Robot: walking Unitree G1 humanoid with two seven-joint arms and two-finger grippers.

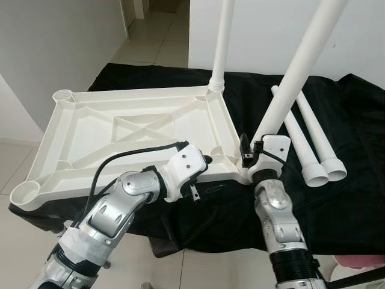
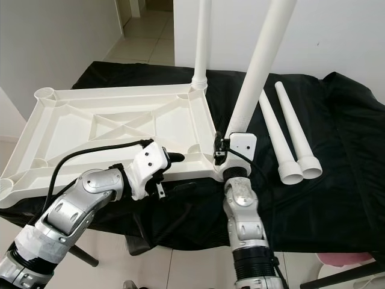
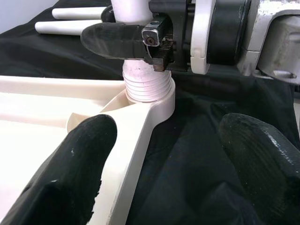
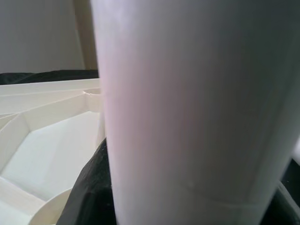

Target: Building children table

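On a black cloth (image 1: 337, 198) draped over the worktop lies a white plastic tabletop (image 1: 129, 135), upside down, its ribbed underside facing up with a round socket at each corner. One white leg (image 1: 221, 42) stands upright in the far right corner socket. A second leg (image 1: 295, 72) rises tilted from the near right corner socket (image 3: 151, 96), where its threaded end sits in the ring.

The right claw (image 1: 249, 150) is closed around the lower part of this tilted leg, just above the socket; the left wrist view shows one of its black fingers (image 3: 115, 40) pressed against the leg right over the thread. In the right wrist view the leg is a pale column very close to the camera, with the tabletop's ribs beside it.

The left claw (image 1: 201, 171) hovers at the near edge of the tabletop, just left of the same corner, with its two fingers (image 3: 65, 173) spread apart and holding nothing; one lies over the tabletop's rim, the other over the cloth.

Two more legs (image 1: 310, 141) lie side by side on the cloth to the right, their wider ends toward the robot, apart from the tabletop.
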